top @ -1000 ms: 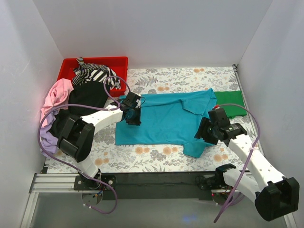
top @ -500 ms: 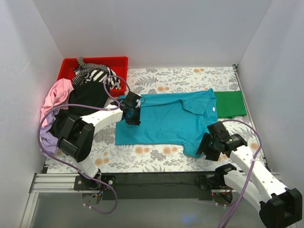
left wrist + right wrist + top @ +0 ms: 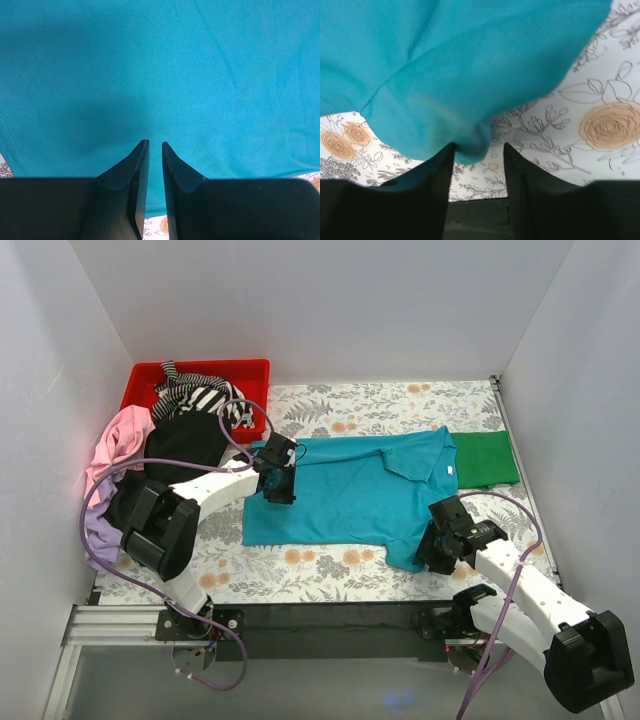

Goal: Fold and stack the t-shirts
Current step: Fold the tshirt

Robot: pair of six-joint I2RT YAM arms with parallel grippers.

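Observation:
A teal t-shirt [image 3: 350, 495] lies spread flat on the floral table cover. A bright green t-shirt [image 3: 485, 458] lies folded at its right. My left gripper [image 3: 278, 485] sits over the teal shirt's left part. In the left wrist view the left gripper [image 3: 155, 145] is shut with only a thin slit, nothing in it, and teal cloth [image 3: 175, 65] fills the view. My right gripper [image 3: 430, 548] is at the shirt's near right sleeve. In the right wrist view the right gripper [image 3: 478, 146] is open, with the sleeve's edge [image 3: 445, 65] hanging between the fingers, against the left one.
A red bin [image 3: 200, 366] at the back left holds a black-and-white striped shirt [image 3: 200, 395]. A black shirt [image 3: 180, 445], a pink one [image 3: 120, 435] and a lilac one [image 3: 95, 525] are heaped at the left edge. White walls enclose the table.
My right gripper has moved from beside the shirt's right edge down to the near edge, then in to the near sleeve corner. The left arm has not moved.

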